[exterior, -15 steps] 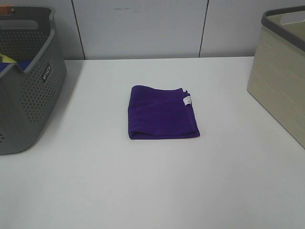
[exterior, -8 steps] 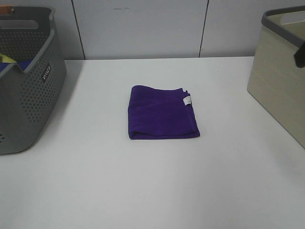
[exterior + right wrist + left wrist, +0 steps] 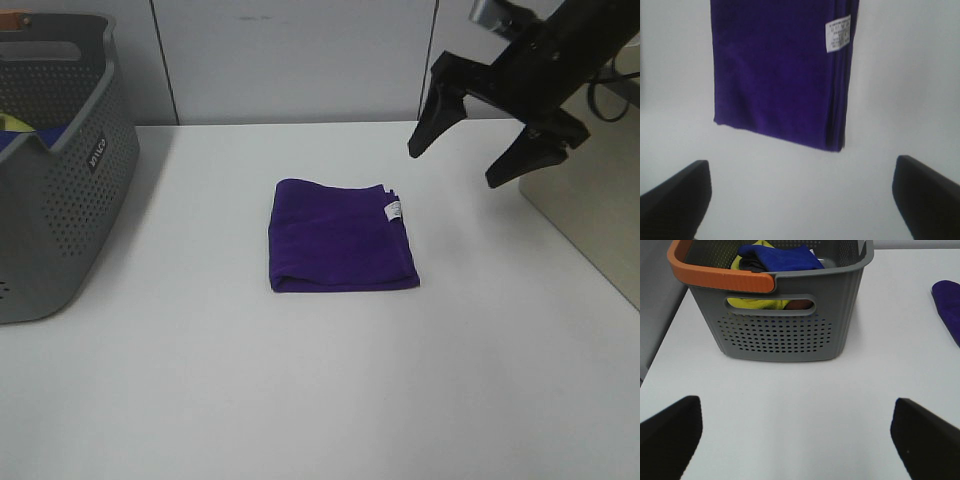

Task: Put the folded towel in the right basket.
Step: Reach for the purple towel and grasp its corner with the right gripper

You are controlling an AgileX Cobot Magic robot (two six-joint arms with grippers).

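The folded purple towel (image 3: 340, 237) with a white label lies flat in the middle of the white table; it also shows in the right wrist view (image 3: 780, 70) and its edge in the left wrist view (image 3: 949, 305). My right gripper (image 3: 462, 167) is open and empty, in the air to the towel's upper right, in front of the beige right basket (image 3: 590, 210). Its fingertips (image 3: 675, 200) frame the right wrist view. My left gripper (image 3: 797, 440) is open and empty, facing the grey basket; it is out of the exterior view.
A grey perforated basket (image 3: 55, 190) with an orange handle (image 3: 720, 277) stands at the left and holds yellow and blue cloths (image 3: 775, 257). The white table (image 3: 320, 390) runs to a grey wall behind.
My right arm has come into the exterior view from the right, over the beige basket, and now hangs open near the towel's upper right. The towel has not moved.
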